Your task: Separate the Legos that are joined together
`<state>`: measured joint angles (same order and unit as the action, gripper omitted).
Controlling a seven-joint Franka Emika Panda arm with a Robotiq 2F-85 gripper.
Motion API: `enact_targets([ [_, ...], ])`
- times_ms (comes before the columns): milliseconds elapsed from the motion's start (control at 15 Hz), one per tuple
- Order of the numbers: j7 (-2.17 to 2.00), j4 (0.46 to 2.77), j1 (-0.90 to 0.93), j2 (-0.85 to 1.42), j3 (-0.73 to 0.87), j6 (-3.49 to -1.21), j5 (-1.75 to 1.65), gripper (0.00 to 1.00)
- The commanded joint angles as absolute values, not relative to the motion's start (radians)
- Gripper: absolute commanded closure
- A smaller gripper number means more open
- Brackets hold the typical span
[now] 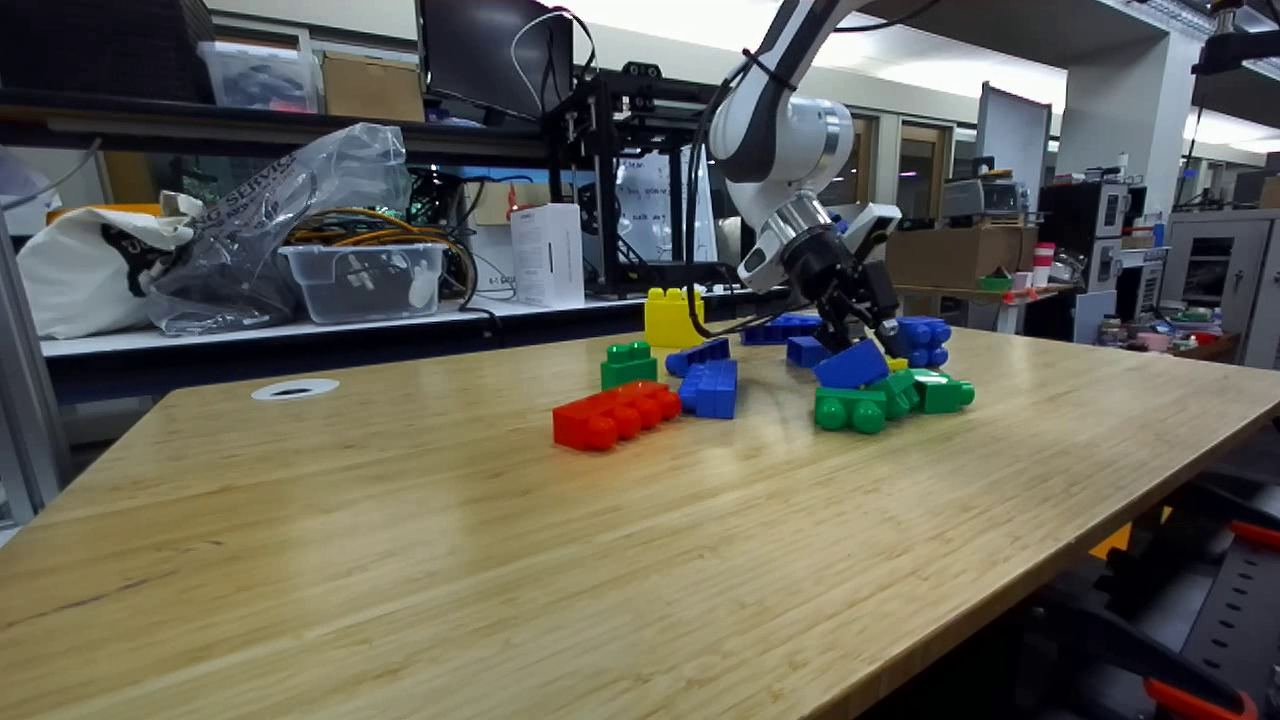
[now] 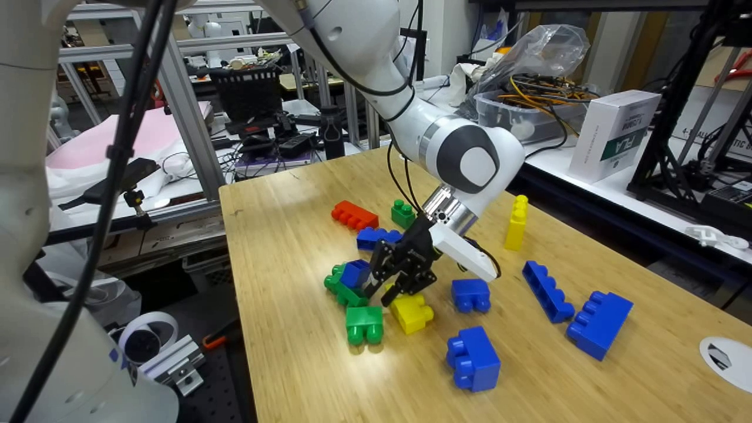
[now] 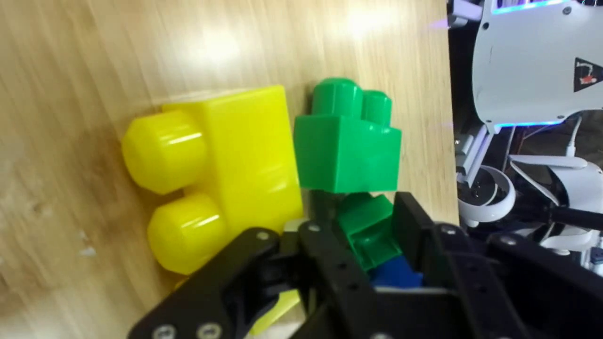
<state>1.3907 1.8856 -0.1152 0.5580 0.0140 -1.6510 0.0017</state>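
Observation:
My gripper (image 1: 862, 338) is low over the Legos; in the wrist view (image 3: 365, 219) its fingers are apart. A tilted blue brick (image 1: 852, 366) rests on green bricks (image 1: 850, 408); I cannot tell whether they are joined. In the wrist view, hollow green (image 3: 372, 235) and blue (image 3: 398, 273) parts show between the fingers, partly hidden by them. I cannot tell whether the fingers touch them. A loose green brick (image 2: 364, 320) lies beside them. A yellow brick (image 2: 412, 313) lies next to a fingertip and fills the left of the wrist view (image 3: 249, 160).
A red brick (image 2: 356, 215), a small green brick (image 2: 402, 214) and a blue brick (image 2: 377, 238) lie beyond the gripper. Other blue bricks (image 2: 474, 359) lie to its right. A yellow brick (image 2: 516, 224) stands near the far edge. The table edge (image 2: 238, 294) runs near the robot base.

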Motion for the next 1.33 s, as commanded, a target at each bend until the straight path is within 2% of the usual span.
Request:
enact_targets([
  [0,1.275,1.912,-0.087,0.537,0.018,-1.715,-0.111,0.83],
  [400,1.165,1.989,-0.100,0.451,-0.012,-1.994,-0.121,0.83],
  [467,1.143,2.009,-0.098,0.430,-0.015,-2.045,-0.108,0.33],
  [533,1.118,2.027,-0.095,0.413,-0.015,-2.093,-0.103,0.32],
  [733,0.994,2.101,-0.075,0.331,-0.011,-2.222,-0.118,0.12],
  [867,0.891,2.155,-0.054,0.270,-0.004,-2.295,-0.152,0.01],
  [1267,0.633,2.293,-0.016,0.131,-0.006,-2.371,-0.256,0.00],
])
